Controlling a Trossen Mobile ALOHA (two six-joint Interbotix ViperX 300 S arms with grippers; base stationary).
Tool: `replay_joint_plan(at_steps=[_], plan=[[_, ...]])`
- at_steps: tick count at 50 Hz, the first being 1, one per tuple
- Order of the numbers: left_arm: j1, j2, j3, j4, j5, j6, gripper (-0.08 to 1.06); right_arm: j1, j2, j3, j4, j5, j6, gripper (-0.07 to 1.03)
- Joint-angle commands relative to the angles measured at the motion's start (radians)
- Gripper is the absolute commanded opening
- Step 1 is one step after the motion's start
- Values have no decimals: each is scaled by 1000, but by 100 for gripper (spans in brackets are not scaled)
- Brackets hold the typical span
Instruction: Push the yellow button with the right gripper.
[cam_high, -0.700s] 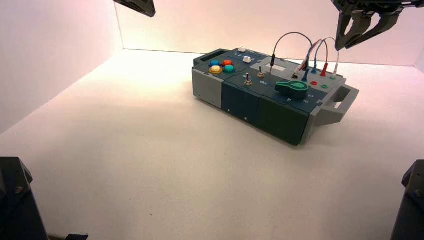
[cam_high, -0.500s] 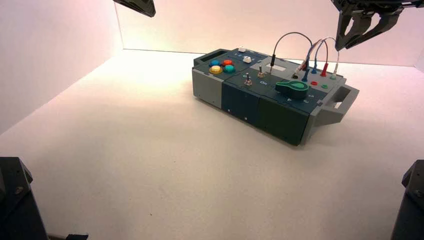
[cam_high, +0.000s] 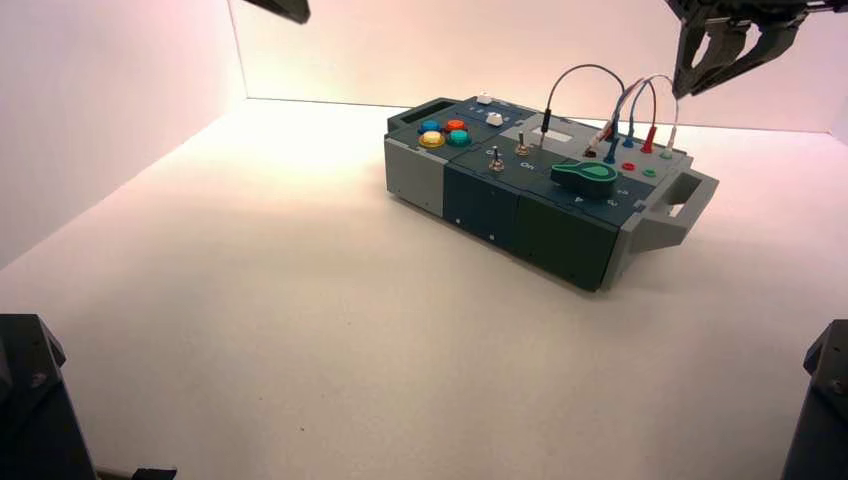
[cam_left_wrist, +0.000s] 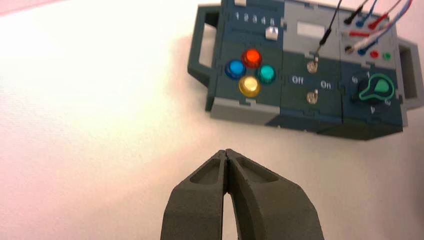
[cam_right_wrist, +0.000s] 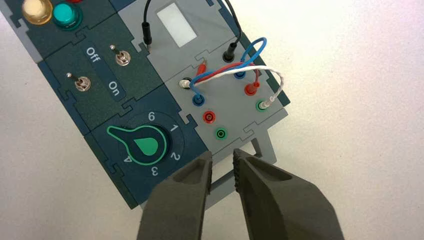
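Hovering high over the wire-and-socket end of the box (cam_high: 500, 205), the right gripper (cam_high: 722, 75) has its fingers a little apart, a narrow gap showing between the tips in its own wrist view (cam_right_wrist: 222, 160). The yellow button (cam_high: 432, 140) sits at the opposite end of the box top, the nearest-left one of a four-button cluster, just beside the teal button (cam_high: 458, 138), with the blue button (cam_high: 429, 126) and the orange-red button (cam_high: 455, 125) behind. From the right wrist camera nearly all of yellow (cam_right_wrist: 36, 9) shows, at the frame corner; teal (cam_right_wrist: 66, 15) next to it. So the approach is barely begun. The gripper is well apart from the target, with the looped wires (cam_high: 630, 105), two toggle switches (cam_high: 508, 153) and the green knob (cam_high: 584, 175) lying between. Judgement: travel across at height first, clear of the wire loops, then descend once over the cluster. Better to press the fingers together before contact, so one blunt point meets the dome and no tip straddles it or catches teal. Come straight down on the dome's centre; it looks glossy and rounded, so an off-centre touch could slide off. The left gripper (cam_left_wrist: 226, 154) waits high off the box's button end, tips pressed together.
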Motion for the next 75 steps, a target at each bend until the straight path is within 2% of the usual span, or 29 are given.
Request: replay_joint_plan(at_steps=[1, 8, 14, 26, 27, 32, 37, 52, 64, 75], plan=[[0, -41, 0, -2, -38, 5, -3, 3, -32, -20, 6, -6, 0, 20], [0, -60, 11, -2, -52, 5, -3, 9, -66, -17, 9, -8, 0, 5], [0, -64, 12, 0, -49, 6, -3, 18, -75, -20, 20, 3, -5, -2], [0, -64, -8, 0, 12, 20, -3, 43, -84, -44, 25, 43, -9, -2], [0, -64, -15, 0, 38, 34, -3, 60, -89, -49, 23, 43, -9, -2], [0, -64, -26, 0, 67, 58, -3, 87, -91, -63, 23, 43, -18, -2], [0, -64, -38, 0, 117, 80, -3, 120, -83, -86, 25, 46, -44, -2], [0, -71, -67, -2, 192, 80, -3, 133, -63, -123, 23, 81, -64, -2], [0, -38, -83, -9, 229, 80, -3, 133, -46, -141, 20, 104, -117, -2], [0, -28, -84, -9, 230, 80, -3, 133, -23, -143, 12, 104, -127, -2]])
